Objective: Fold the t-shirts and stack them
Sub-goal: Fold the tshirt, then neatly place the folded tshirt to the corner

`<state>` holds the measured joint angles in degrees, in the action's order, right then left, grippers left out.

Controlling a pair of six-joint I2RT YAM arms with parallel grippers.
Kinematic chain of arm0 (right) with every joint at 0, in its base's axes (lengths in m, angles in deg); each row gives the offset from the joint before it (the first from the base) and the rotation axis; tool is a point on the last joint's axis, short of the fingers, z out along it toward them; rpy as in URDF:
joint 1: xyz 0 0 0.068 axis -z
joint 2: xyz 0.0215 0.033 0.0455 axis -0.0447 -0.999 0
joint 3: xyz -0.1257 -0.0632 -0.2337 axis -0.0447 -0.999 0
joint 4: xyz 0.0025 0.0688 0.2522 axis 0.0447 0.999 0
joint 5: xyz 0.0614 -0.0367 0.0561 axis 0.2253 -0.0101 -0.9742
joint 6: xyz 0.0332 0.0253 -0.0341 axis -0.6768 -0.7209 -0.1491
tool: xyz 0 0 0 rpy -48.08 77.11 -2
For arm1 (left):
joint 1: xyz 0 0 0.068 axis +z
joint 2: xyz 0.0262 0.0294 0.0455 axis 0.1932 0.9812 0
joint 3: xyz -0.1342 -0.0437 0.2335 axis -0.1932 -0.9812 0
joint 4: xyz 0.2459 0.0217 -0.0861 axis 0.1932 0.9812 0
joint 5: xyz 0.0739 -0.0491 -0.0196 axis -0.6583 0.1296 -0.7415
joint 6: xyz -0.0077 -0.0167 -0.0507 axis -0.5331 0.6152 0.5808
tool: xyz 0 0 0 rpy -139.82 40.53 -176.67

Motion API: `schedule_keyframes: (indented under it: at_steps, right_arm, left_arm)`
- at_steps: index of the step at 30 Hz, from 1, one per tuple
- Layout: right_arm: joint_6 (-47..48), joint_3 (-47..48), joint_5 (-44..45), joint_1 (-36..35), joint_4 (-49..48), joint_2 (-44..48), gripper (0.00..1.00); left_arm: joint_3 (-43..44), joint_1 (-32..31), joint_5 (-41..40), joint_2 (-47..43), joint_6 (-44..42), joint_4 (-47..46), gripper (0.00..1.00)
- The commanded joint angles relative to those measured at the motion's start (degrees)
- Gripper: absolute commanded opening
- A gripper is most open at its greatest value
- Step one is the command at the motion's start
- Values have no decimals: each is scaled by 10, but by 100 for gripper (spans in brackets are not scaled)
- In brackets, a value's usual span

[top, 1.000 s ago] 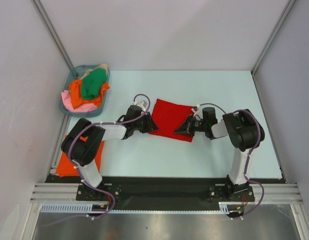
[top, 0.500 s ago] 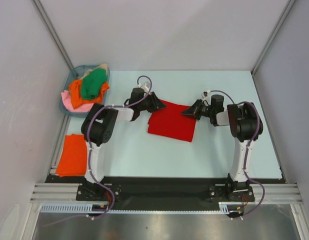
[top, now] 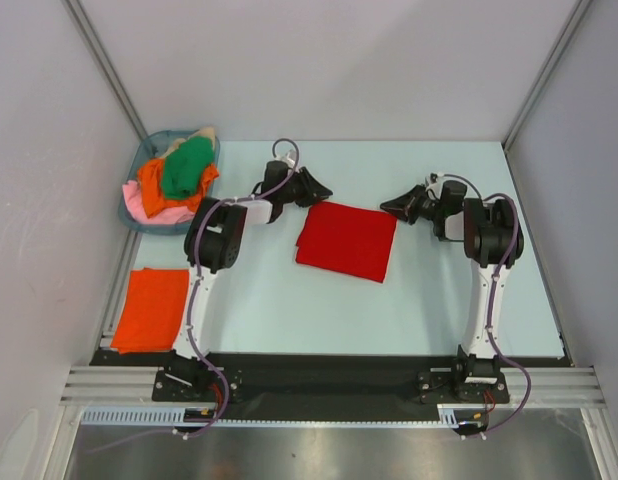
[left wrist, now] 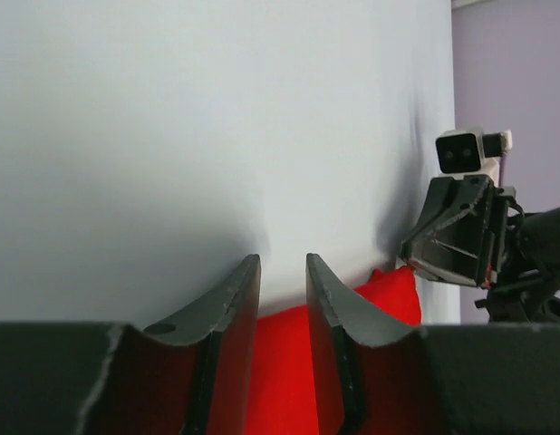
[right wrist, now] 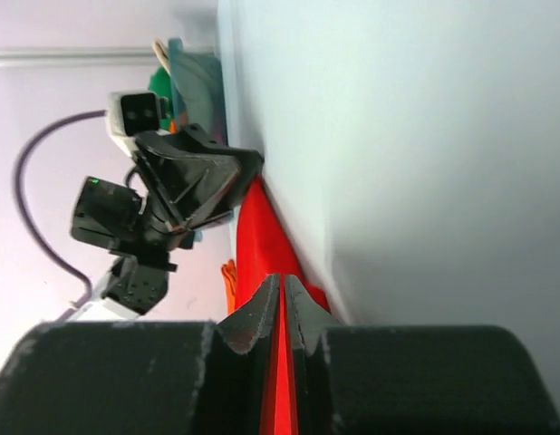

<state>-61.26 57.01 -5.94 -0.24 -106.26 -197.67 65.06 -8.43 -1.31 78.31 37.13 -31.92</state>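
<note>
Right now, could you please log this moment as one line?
red t-shirt: folded flat | left jaws: open | right jaws: near-shut at its corner, grip unclear | orange t-shirt: folded

Pale blue table (top: pixel 289 310); grey walls (top: pixel 319 60) (matte).

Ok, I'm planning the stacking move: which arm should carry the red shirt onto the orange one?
Probably the left. The orange shirt lies on that arm's side, near its base, and the left tool hangs by the red shirt's far corner. The right would reach across.

Bright red t-shirt (top: pixel 346 240), orange t-shirt (top: pixel 151 308)
</note>
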Motion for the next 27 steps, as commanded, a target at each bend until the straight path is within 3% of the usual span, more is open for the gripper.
schedule_keyframes:
  at_steps: [1,5,7,8,11,12,14,18,21,27]
  right_arm:
    - [-19,24,10,27,-18,-32,10]
    - [-2,28,7,58,46,24,16]
    - [86,33,20,68,121,92,26]
    - [124,37,33,72,231,118,30]
    - [261,52,114,67,420,214,48]
    - [284,52,134,53,463,239,55]
    - [327,50,187,36,551,297,60]
    - [427,16,305,-67,647,387,73]
    - [461,-19,412,-142,683,453,75]
    - [541,-80,779,-425,682,518,78]
  left_arm:
    - [44,9,0,12,6,61,34]
    - [41,23,-22,-58,-47,150,35]
    - [16,24,-73,-156,-82,207,38]
    - [-18,23,-93,-192,-114,227,39]
    - [-121,23,-172,-346,-125,276,45]
    - [-149,23,-196,-381,-121,286,46]
    - [-242,23,-202,-453,-84,305,52]
    - [-373,21,-160,-612,-45,312,53]
    - [-422,21,-163,-687,-59,365,54]
    - [-465,64,-173,-789,-92,489,59]
